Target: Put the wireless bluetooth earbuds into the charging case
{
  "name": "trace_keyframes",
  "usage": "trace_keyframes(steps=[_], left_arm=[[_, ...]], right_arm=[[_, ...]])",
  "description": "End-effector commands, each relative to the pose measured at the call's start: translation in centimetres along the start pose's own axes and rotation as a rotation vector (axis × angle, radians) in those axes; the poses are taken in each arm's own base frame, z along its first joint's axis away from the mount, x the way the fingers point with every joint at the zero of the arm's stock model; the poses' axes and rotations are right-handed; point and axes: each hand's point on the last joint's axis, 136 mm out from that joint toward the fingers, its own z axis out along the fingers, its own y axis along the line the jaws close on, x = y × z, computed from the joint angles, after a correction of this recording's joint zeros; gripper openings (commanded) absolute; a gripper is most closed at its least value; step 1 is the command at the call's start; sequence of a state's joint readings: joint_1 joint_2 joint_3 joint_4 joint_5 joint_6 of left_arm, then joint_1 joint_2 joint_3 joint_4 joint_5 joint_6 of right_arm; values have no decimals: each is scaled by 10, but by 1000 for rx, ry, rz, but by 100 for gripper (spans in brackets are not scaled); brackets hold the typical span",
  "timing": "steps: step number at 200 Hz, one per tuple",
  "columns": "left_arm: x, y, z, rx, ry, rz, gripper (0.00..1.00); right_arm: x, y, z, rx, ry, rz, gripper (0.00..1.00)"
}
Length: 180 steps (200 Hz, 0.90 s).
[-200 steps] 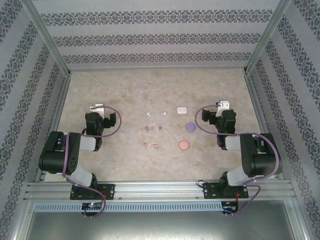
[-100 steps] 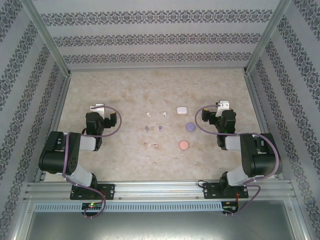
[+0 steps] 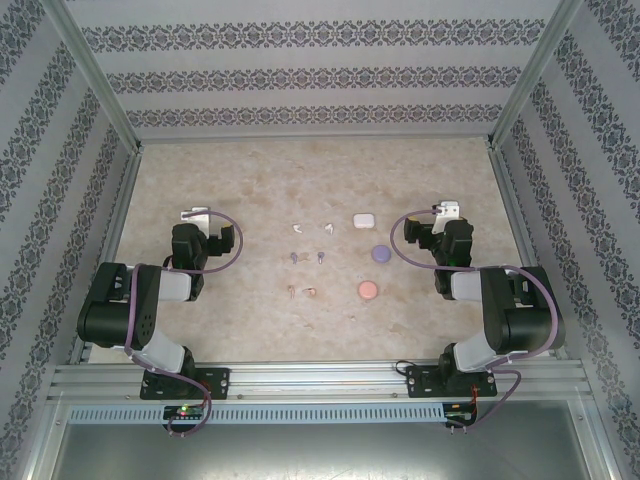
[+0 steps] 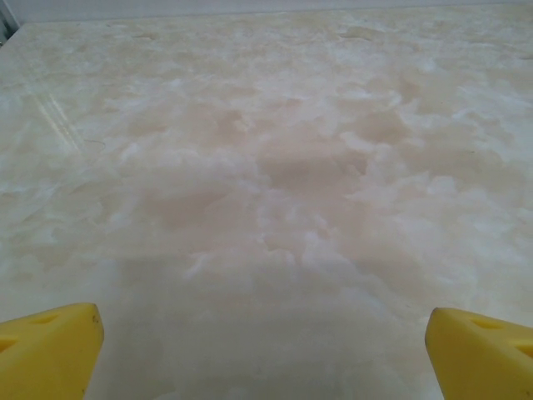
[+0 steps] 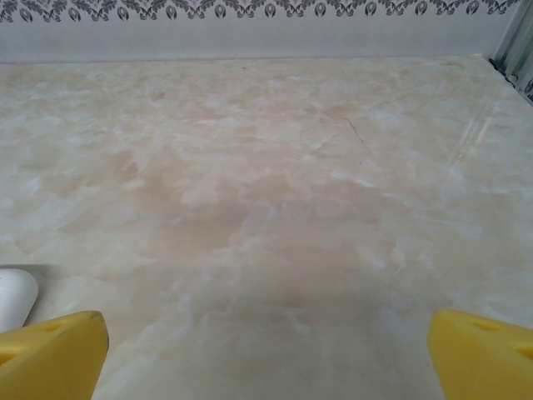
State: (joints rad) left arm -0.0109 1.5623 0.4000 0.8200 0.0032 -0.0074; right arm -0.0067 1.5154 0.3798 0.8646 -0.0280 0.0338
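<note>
While the left claw (image 3: 193,214) and right claw (image 3: 446,209) stand wide and empty, six earbuds (image 3: 293,258) lie loose on the table (image 3: 230,170), left of three apparently closed cases (image 3: 368,290); nothing inserted yet.

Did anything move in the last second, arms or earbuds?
Nothing visibly changed. The left end effector and right end effector stay open at the sides; the earbuds and the white case, purple case and pink case lie where they were.

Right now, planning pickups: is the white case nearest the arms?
No, the white case lies farthest back; the pink case is nearest.
</note>
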Motion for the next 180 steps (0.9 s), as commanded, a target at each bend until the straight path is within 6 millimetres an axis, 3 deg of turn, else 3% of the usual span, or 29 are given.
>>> trace_keyframes(steps=[1, 20, 39, 72, 105, 138, 180], left_arm=[[-14, 0, 2, 19, -4, 1, 99], [-28, 4, -1, -3, 38, -5, 99], [-42, 6, -2, -16, 87, -10, 100], [-72, 0, -7, 5, 218, -105, 99], [-94, -16, -22, 41, 270, -261, 100], [-90, -37, -42, 115, 328, -497, 99], [-75, -68, -62, 231, 361, -564, 99]], right_arm=[[-15, -5, -3, 28, -56, 16, 98], [-29, -17, -19, 127, -72, 25, 98], [-42, -16, -36, 151, -9, 78, 98], [-67, -20, -77, 166, -19, 424, 98], [-89, 15, -110, -61, -39, 501, 98], [-50, 41, -120, -73, 295, 549, 98], [16, 96, -133, -78, 680, 386, 94]])
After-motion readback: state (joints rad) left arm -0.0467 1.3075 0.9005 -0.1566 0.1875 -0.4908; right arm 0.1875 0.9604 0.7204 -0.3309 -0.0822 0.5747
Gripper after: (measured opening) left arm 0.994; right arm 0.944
